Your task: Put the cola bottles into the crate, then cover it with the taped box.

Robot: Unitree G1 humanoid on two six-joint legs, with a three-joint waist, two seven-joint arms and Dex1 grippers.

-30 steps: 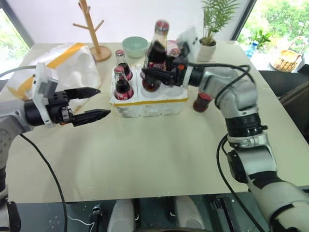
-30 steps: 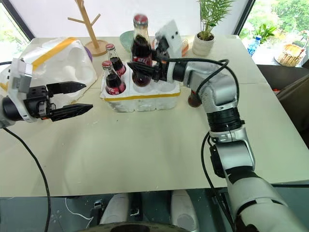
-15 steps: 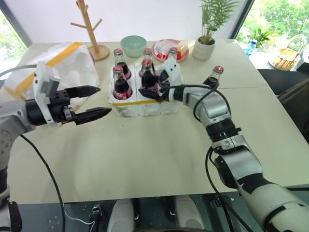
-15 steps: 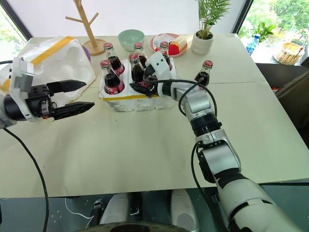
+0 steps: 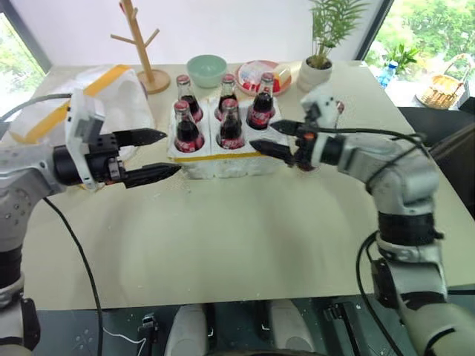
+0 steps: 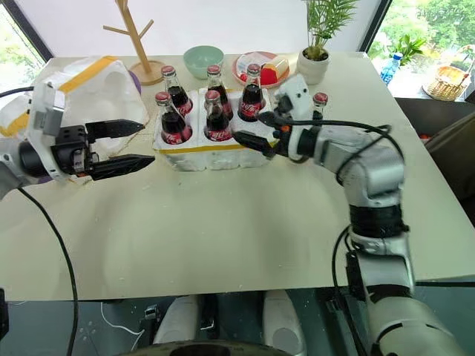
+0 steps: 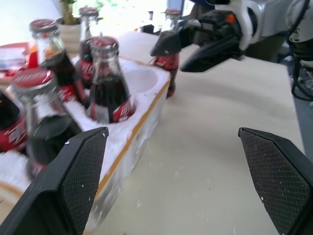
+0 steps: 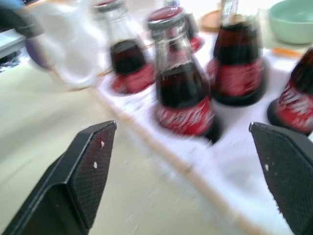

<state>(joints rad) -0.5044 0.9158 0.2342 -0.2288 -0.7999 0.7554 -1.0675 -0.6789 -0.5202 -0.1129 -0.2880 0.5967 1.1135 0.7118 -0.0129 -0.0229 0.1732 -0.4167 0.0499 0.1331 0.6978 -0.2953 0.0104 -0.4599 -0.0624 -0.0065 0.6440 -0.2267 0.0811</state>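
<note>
I am working my right pincer (image 5: 263,135) with its two black fingers spread wide and nothing between them; it is hanging just off the crate (image 5: 223,158) at the crate's 4 o'clock corner. Five cola bottles (image 5: 188,127) are standing in their wells. The sixth bottle (image 6: 319,104) is standing on the table at about 2 o'clock from the crate, just behind my right wrist.

As I see it, the step in hand is fetching that last bottle. To do it well, I am planning to swing the open fingers round toward 2 o'clock and close them on the glass body below the neck, keeping the bottle upright. The carry needs to go high enough to clear the red caps already seated. The empty well (image 7: 140,81) is at the near right corner, so the bottle should go straight down into it without nudging its neighbour.

My left pincer (image 5: 169,150) is also gaping and empty, at 9 o'clock from the crate. The taped box (image 5: 111,93) is lying beyond it at roughly 10 o'clock, waiting for the covering step.
</note>
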